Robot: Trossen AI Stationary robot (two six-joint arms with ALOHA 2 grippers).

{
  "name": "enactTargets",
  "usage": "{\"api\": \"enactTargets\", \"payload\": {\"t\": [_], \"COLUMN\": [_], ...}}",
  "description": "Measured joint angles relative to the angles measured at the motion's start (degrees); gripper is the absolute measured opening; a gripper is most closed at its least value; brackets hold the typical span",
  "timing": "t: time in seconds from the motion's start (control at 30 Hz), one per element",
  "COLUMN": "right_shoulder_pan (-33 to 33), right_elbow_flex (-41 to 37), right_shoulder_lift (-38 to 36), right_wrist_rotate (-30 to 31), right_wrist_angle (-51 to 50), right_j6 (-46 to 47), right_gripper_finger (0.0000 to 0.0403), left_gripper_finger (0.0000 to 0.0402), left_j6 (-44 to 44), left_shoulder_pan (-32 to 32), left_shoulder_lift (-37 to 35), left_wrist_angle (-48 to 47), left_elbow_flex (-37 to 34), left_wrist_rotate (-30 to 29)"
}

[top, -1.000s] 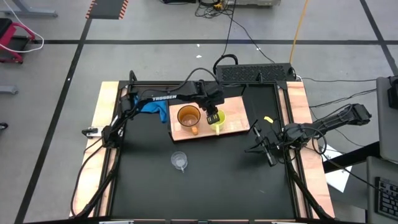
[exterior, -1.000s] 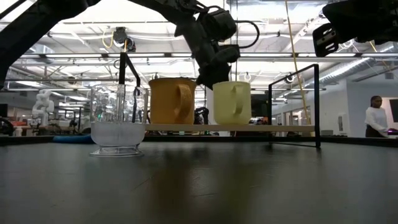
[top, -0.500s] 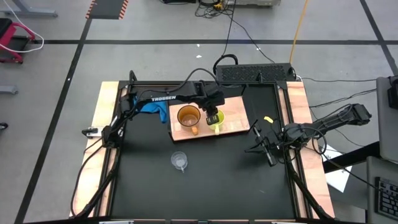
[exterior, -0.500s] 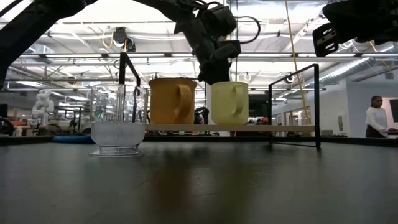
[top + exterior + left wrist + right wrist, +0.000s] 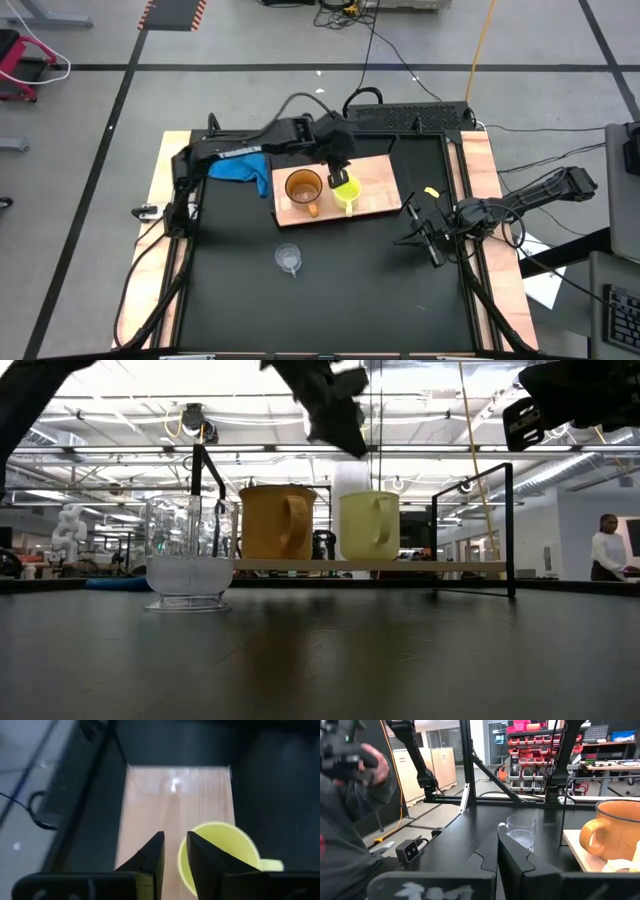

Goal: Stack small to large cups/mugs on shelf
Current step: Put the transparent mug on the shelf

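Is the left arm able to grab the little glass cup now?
Probably yes: the glass cup stands alone on the black table, nothing near it. The left end effector hangs empty above the yellow mug.

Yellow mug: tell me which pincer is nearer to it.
Left. The left pincer hangs just above the yellow mug on the shelf; the right pincer waits off by the table's right edge.

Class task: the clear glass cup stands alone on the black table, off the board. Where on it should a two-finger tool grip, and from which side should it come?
Grip the glass cup by its rim, one finger inside and one outside, coming straight down from above. It stands upright with its mouth open, nothing crowds it, and its wall looks thin. Its small handle likely offers less purchase.
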Motion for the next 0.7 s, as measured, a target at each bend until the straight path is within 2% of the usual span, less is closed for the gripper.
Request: {"api": "enactTargets", "payload": {"t": [0.13, 0.27, 0.4, 0.53, 0.7], "right_shoulder_pan": [0.0, 0.0, 0.0, 0.0, 0.0], "right_elbow_flex": [0.0, 0.0, 0.0, 0.0, 0.0], "right_shoulder_lift": [0.0, 0.0, 0.0, 0.1, 0.0], "right_wrist_rotate": [0.0, 0.0, 0.0, 0.0, 0.0], "right_wrist_angle": [0.0, -0.1, -0.3, -0.3, 0.1], "right_j6": [-0.2, -0.2, -0.1, 0.0, -0.2], "right_gripper_finger": [0.0, 0.0, 0.0, 0.0, 0.0], "left_gripper_finger": [0.007, 0.0012, 0.0003, 0.0002, 0.0001], "left_j6": [-0.8, -0.5, -1.2, -2.6, -6.1], "left_shoulder_pan": [-0.4, -1.1, -2.5, -4.4, -6.5], "left_shoulder_lift": [-5.3, -10.9, -16.6, -24.4, -37.8], "left_wrist_angle": [-1.4, -4.4, -6.7, -4.8, 6.0], "left_elbow_flex": [0.0, 0.0, -1.6, -9.1, -25.8], "left_wrist_rotate": [-3.1, -5.0, -10.2, -13.7, -13.7]}}
